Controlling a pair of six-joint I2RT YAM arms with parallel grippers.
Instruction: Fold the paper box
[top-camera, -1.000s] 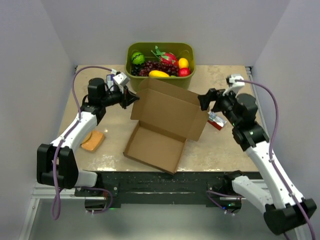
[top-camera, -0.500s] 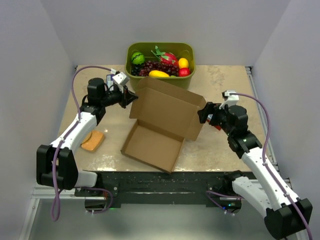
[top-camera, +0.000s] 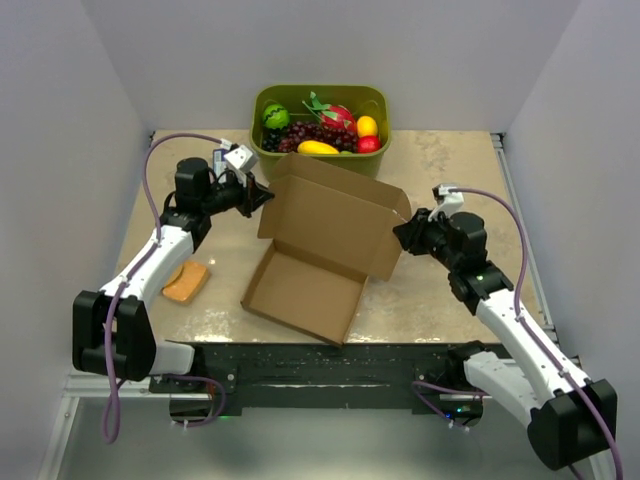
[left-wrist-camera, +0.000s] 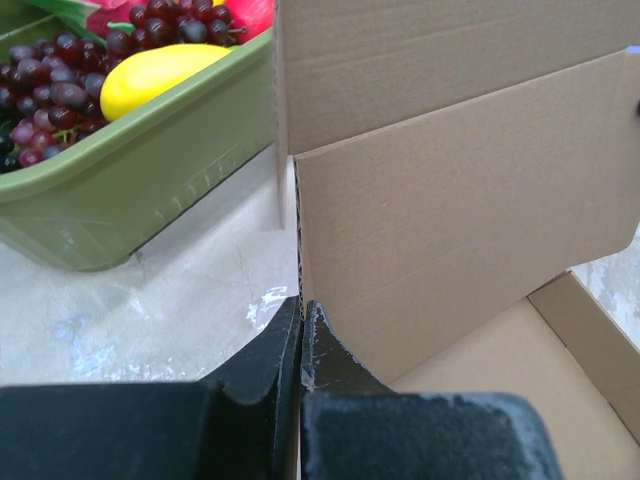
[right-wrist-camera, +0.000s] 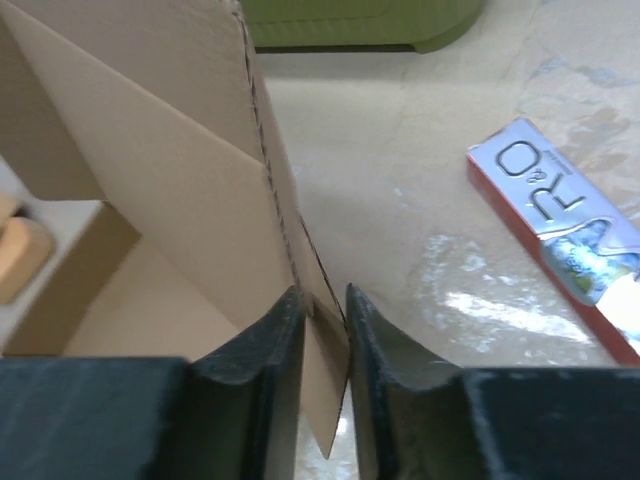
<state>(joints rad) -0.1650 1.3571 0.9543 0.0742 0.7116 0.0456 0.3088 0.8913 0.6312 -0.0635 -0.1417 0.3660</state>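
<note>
Moving in from the right, the right hand has closed onto the raised right edge of the plain brown cardboard paper box, which stands open in the middle of the desk before the olive-green plastic tub of fruit; the left hand pinches its upper left corner. Left wrist: the left hand is clenched on the paper box edge beside the tub. Right wrist: the right hand grasps a flap of the paper box between both fingers; a red-and-silver carton lies nearby.
</note>
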